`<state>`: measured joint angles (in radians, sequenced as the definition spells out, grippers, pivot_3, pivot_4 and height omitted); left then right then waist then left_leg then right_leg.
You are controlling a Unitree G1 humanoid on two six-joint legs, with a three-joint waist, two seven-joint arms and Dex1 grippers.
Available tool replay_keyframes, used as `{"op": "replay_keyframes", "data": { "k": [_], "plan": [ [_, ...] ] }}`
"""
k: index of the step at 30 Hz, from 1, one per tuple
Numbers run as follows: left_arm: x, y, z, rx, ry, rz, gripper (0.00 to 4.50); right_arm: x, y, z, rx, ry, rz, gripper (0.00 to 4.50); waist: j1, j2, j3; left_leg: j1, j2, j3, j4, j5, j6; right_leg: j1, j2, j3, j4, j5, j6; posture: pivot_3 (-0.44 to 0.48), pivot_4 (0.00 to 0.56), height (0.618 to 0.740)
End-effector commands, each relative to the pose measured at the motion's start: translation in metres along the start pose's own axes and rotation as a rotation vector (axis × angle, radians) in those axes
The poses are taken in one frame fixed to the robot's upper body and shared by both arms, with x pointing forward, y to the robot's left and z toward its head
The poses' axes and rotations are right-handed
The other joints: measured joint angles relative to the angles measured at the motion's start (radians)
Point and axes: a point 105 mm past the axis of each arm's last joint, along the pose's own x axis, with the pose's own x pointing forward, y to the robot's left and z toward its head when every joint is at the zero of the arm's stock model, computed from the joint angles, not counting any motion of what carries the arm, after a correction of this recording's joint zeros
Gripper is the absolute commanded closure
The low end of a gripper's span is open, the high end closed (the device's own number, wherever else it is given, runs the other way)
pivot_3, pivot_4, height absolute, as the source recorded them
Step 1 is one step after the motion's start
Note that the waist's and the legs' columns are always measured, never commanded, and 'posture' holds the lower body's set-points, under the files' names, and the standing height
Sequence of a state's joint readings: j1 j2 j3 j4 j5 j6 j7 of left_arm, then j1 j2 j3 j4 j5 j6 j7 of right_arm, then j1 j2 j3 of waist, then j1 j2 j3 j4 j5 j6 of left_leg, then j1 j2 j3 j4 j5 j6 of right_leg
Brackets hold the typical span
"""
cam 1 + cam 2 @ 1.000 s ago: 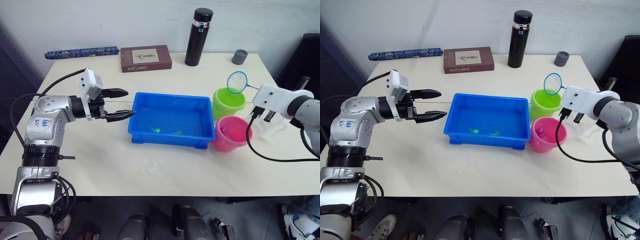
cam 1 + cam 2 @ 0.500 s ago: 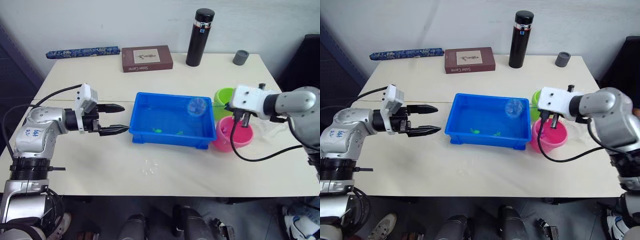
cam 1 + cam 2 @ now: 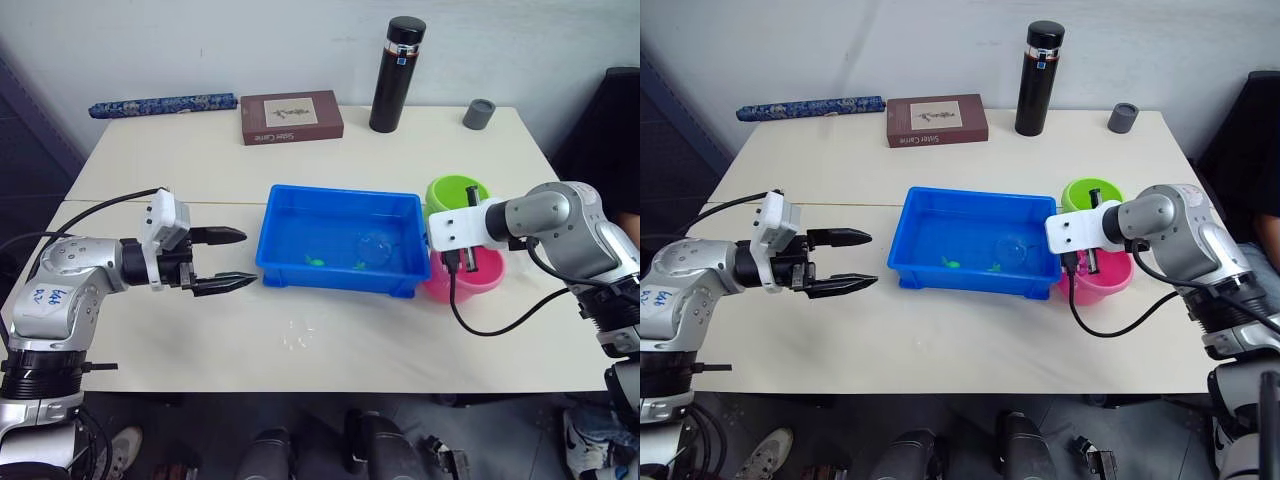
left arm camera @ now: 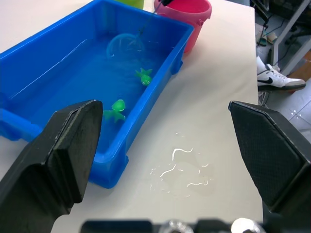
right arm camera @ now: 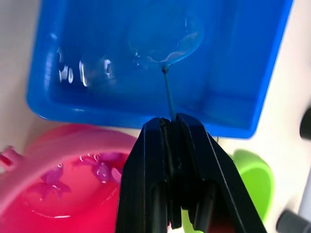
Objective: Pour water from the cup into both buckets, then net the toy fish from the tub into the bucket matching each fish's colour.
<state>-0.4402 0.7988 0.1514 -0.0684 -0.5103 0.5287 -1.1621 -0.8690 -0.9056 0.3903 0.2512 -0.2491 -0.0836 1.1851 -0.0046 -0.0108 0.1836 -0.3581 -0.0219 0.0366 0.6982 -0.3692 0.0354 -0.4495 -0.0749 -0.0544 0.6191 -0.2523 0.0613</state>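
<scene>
Standing against a pale wall, the cream table [image 3: 200,170] carries a black flask [image 3: 397,73], a small grey cup [image 3: 479,113], a brown book [image 3: 291,117] and a rolled blue item [image 3: 162,104] along its far edge; a little spilled water [image 4: 180,170] glistens near the front. The blue tub [image 3: 300,262] sits mid-table holding water and two green toy fish [image 4: 144,76], with the net [image 3: 373,248] dipped in beside them. The green bucket [image 3: 456,192] and pink bucket [image 3: 478,272] stand just right of the tub; pink fish [image 5: 102,171] lie in the pink one. The right gripper [image 5: 171,127] pinches the net's stick. The left gripper [image 3: 232,260] hovers left of the tub, fingers spread wide, empty.
</scene>
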Motion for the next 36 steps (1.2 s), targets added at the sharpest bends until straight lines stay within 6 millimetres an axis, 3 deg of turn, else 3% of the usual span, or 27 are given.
{"op": "replay_keyframes", "data": {
  "k": [1, 12, 18, 31, 36],
  "plan": [
    [-0.008, -0.005, 0.013, 0.031, -0.032, 0.026, 0.03, 0.0, 0.007, 0.016, 0.017, -0.084, 0.064, 4.5, 0.0, 0.0, 0.0, 0.0, 0.0, 0.0, 0.0, 0.0, 0.0, 0.0, 0.0, 0.0, 0.0, 0.0, 0.0, 0.0, 0.15, 0.74],
    [-0.009, -0.007, 0.015, 0.022, -0.036, 0.037, 0.03, -0.005, 0.008, 0.042, 0.442, -0.296, 0.155, 4.5, 0.002, 0.0, 0.0, 0.0, 0.0, -0.001, 0.0, 0.0, 0.0, 0.001, 0.0, 0.0, 0.0, 0.0, 0.0, 0.0, 0.15, 0.74],
    [-0.009, -0.005, 0.015, 0.027, -0.034, 0.039, 0.03, -0.004, 0.003, 0.045, 0.685, -0.36, 0.153, 4.5, 0.002, 0.0, 0.0, 0.0, 0.0, -0.001, 0.0, 0.0, 0.0, 0.001, 0.0, -0.001, 0.0, 0.0, 0.0, 0.0, 0.15, 0.74],
    [-0.01, 0.001, 0.021, 0.05, -0.021, 0.038, 0.03, -0.002, -0.02, 0.03, 0.909, -0.377, -0.002, 4.5, 0.001, 0.0, 0.0, 0.0, 0.0, -0.001, 0.0, 0.0, 0.0, 0.001, -0.001, -0.001, 0.0, 0.0, 0.0, 0.0, 0.15, 0.74],
    [-0.009, 0.007, 0.026, 0.072, -0.043, 0.051, 0.03, -0.02, -0.034, 0.018, 0.957, -0.392, -0.116, 4.5, 0.002, 0.0, 0.0, 0.0, 0.0, -0.001, 0.0, 0.0, 0.0, 0.0, -0.001, -0.001, 0.0, 0.0, 0.0, 0.0, 0.15, 0.74]
  ]
}}
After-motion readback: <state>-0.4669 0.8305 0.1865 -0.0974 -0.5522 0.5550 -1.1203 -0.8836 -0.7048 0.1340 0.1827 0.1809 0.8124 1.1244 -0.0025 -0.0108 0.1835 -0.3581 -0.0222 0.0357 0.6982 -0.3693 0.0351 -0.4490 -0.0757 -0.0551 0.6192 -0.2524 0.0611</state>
